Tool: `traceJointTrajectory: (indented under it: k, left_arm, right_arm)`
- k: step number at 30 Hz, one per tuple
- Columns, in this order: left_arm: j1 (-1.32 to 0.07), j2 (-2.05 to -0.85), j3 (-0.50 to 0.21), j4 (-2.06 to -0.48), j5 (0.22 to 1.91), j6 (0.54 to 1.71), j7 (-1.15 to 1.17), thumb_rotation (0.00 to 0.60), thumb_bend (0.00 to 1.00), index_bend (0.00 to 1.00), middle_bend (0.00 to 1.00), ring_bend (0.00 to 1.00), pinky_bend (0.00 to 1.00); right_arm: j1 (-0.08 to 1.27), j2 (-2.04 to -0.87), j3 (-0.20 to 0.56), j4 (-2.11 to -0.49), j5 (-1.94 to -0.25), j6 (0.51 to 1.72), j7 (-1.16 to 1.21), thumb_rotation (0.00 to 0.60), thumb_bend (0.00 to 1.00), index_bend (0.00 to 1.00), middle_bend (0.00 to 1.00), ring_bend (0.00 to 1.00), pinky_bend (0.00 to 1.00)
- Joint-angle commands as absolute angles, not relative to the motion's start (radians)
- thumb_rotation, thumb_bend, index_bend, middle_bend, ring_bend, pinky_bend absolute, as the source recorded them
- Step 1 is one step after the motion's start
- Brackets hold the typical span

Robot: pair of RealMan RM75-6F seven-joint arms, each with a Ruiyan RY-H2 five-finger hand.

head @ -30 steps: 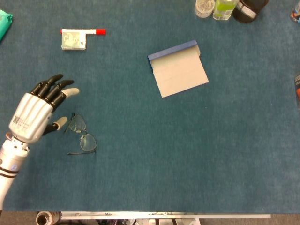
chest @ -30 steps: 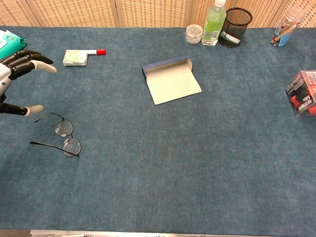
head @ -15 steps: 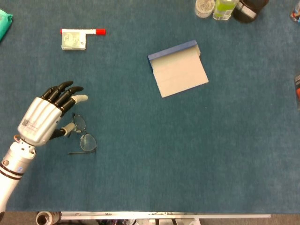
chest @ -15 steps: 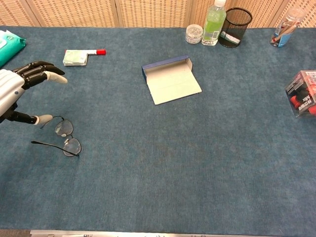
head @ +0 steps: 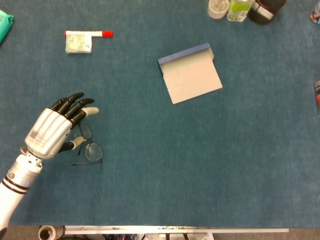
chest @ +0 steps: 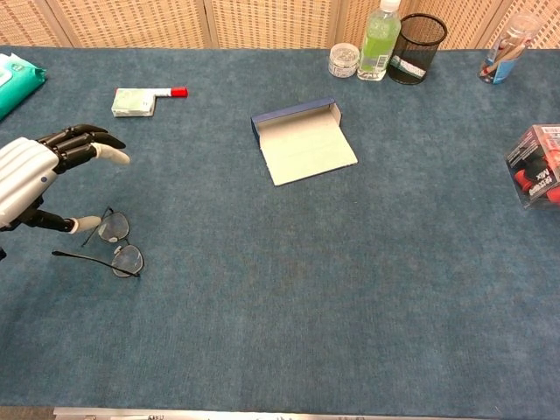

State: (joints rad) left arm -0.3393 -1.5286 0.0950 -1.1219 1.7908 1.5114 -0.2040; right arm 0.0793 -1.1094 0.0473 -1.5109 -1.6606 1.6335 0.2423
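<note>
A pair of thin-framed glasses lies on the blue table near the left front, with its far arm partly folded in. My left hand hovers over the far lens, fingers spread and holding nothing; its thumb tip sits right at the frame, and I cannot tell if it touches. An open blue glasses case with a pale lining lies in the middle of the table, well to the right of the hand. My right hand does not show in either view.
A small white box with a red-capped marker lies at the far left. A green bottle, a jar and a black mesh cup stand along the far edge. A clear box with red contents sits at the right.
My left hand has moved right and toward the front, from beside the glasses to over their far lens. The far arm of the glasses has swung inward; the case has not moved.
</note>
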Motion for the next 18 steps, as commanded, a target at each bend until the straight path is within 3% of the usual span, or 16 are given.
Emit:
traceJointTrajectory:
  k: [1,18]
  left_arm:
    - [-0.340,-1.533,0.098,-1.118,1.792,1.508,-0.201,0.600,0.09,0.26,0.21,0.13,0.26]
    - [-0.349,-1.568,0.116,-1.076,1.796,1.475,-0.187,0.600,0.09,0.26,0.21,0.13,0.26]
  right_arm:
    - [0.079,-1.109,0.047,-1.511,-1.660,1.633,0.243,0.600,0.34,0.57,0.46,0.25,0.33]
    - [0.077,-1.105,0.050,-1.509,-1.659,1.639,0.254,0.600,0.34,0.57,0.46,0.25,0.33]
